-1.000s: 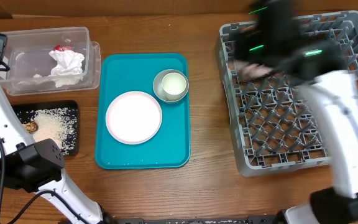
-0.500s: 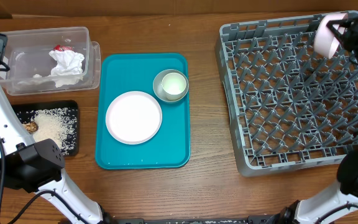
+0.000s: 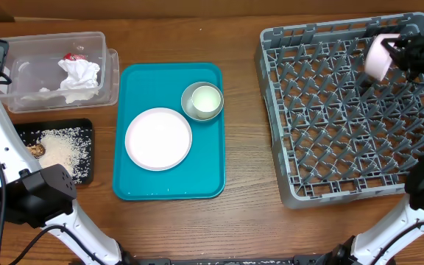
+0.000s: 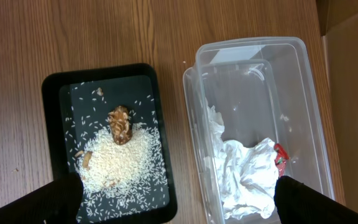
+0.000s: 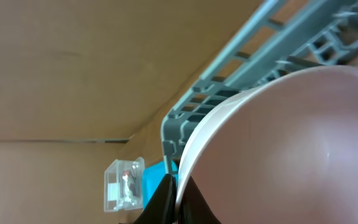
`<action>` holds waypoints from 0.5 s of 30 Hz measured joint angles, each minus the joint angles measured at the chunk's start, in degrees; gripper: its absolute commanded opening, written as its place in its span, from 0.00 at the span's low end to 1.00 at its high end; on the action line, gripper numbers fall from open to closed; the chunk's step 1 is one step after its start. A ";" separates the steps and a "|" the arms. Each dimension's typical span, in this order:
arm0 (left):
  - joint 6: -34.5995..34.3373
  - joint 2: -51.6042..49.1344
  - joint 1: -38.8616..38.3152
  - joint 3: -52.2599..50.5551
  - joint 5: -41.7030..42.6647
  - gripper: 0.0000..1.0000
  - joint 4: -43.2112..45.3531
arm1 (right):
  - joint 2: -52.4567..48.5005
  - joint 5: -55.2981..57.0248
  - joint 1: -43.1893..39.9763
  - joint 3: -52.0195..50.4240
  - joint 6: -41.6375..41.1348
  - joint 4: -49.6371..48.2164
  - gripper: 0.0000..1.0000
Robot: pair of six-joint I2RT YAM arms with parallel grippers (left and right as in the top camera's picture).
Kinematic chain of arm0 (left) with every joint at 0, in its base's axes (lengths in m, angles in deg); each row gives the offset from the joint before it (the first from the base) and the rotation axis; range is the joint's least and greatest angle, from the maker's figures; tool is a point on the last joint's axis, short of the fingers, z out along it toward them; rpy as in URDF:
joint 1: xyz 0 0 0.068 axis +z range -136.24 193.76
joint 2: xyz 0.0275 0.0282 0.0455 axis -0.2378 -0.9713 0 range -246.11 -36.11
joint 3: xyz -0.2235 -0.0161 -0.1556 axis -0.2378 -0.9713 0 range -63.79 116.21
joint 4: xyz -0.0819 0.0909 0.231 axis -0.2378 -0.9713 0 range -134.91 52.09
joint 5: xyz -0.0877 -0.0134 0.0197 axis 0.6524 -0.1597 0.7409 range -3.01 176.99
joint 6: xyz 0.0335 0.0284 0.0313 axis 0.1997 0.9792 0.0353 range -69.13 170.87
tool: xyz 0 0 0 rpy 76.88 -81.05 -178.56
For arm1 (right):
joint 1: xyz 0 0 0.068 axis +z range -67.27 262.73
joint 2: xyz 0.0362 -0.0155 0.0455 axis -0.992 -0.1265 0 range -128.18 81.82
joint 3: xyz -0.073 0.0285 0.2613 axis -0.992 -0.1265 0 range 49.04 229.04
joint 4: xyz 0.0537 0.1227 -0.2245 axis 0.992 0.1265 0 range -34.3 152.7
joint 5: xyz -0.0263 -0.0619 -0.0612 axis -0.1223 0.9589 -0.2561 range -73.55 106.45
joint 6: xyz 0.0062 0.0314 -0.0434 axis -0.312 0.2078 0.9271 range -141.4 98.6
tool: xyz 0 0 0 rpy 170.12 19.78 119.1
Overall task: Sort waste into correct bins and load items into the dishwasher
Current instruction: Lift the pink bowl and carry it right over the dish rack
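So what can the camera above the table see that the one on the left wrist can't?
Only overhead: the teal tray carrying a white plate and a small bowl, the grey dish rack, and the right gripper holding a pink bowl over the rack's far corner. Only left wrist: the left gripper, its two dark fingertips spread wide at the bottom corners. Both: the black tray of rice with a brown lump, and the clear bin holding crumpled tissue.
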 measured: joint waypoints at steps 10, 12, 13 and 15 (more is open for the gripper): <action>0.00 0.00 0.00 0.00 0.00 1.00 0.00 | -2.10 -0.13 -3.32 -0.02 -1.53 4.59 0.04; 0.00 0.00 0.00 0.00 0.00 1.00 0.00 | -2.10 0.15 -3.39 0.00 -1.62 6.03 0.04; 0.00 0.00 0.00 0.00 0.00 1.00 0.00 | -2.10 0.39 -3.41 0.00 -1.60 6.45 0.04; 0.00 0.00 0.00 0.00 0.00 1.00 -0.02 | -2.10 0.52 -3.61 0.07 -1.51 7.43 0.04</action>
